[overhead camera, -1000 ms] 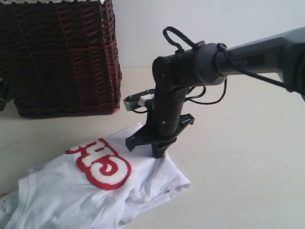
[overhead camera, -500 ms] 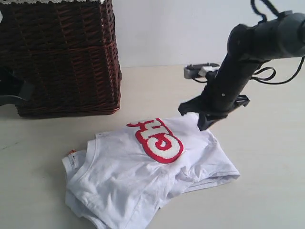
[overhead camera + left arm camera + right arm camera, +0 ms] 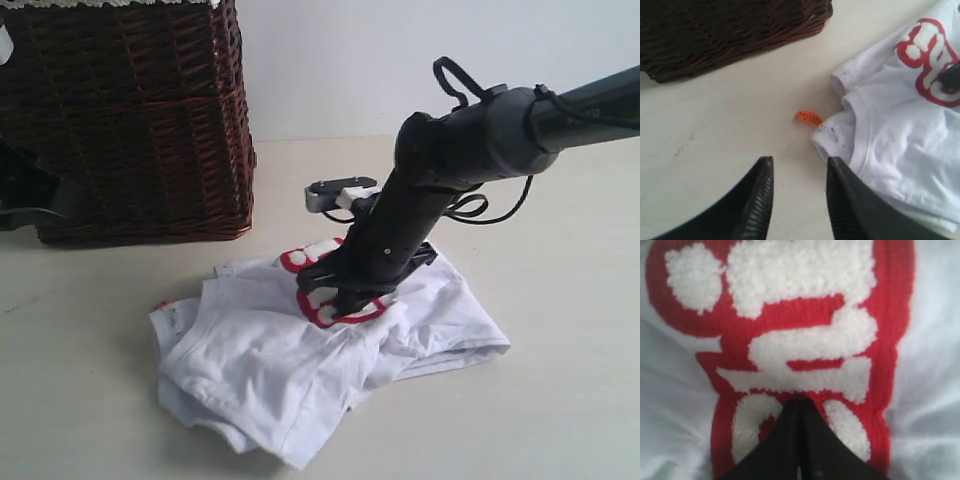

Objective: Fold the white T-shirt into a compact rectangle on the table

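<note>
The white T-shirt (image 3: 260, 370) lies crumpled in loose folds on the table (image 3: 560, 400), with its red-banded fuzzy letters (image 3: 310, 255) facing up. My right gripper (image 3: 345, 300) is shut, and its tips press down onto the letters (image 3: 805, 340); no cloth shows between the jaws at the right gripper (image 3: 799, 405). My left gripper (image 3: 799, 165) is open over bare table, just beside the shirt's collar edge (image 3: 840, 135), with nothing between its fingers. The exterior view shows only a dark part of the left arm (image 3: 25, 190) at the left edge.
A tall dark brown wicker basket (image 3: 120, 120) stands at the back left, close behind the shirt, and it shows again as the basket (image 3: 715, 35) in the left wrist view. A small orange tag (image 3: 808, 118) sticks out at the shirt's edge. Bare table lies to the right and front.
The right gripper dragged the shirt to the right, then swung back left and down onto the letters. The shirt now lies more bunched, with the letters partly covered by the arm.
</note>
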Tool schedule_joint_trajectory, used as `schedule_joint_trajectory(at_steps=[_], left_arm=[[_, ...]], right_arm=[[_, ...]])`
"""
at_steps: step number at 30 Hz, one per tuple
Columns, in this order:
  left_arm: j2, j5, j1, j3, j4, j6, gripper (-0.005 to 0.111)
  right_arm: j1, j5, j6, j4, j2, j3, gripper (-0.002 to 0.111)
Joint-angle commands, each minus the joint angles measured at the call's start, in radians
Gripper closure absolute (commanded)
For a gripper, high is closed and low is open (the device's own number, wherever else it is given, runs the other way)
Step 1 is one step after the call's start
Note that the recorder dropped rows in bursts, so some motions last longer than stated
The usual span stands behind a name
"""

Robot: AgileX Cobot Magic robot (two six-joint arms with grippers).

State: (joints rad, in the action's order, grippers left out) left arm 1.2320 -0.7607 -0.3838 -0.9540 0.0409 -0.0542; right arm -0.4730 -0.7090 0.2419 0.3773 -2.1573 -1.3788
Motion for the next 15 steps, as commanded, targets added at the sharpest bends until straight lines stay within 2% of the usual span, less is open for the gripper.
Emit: schedule_joint_trajectory(at_steps=[1,7,15], left_arm=[[0.002,0.0,-0.005,0.001,-0.028,-0.001,0.071],[0.002,0.0,-0.005,0.001,-0.034,-0.001,0.071],[0.002,0.005,-0.005,0.001,-0.041,0.003,0.071]], right_arm=[[0.107,0.025,-0.054,-0.135,-0.039,-0.008,0.108],[0.223,0.035,-0.058,-0.126,-0.039,-0.013,0.108],[0.241,-0.007,0.06,-0.084,0.022,-0.013,0.108]])
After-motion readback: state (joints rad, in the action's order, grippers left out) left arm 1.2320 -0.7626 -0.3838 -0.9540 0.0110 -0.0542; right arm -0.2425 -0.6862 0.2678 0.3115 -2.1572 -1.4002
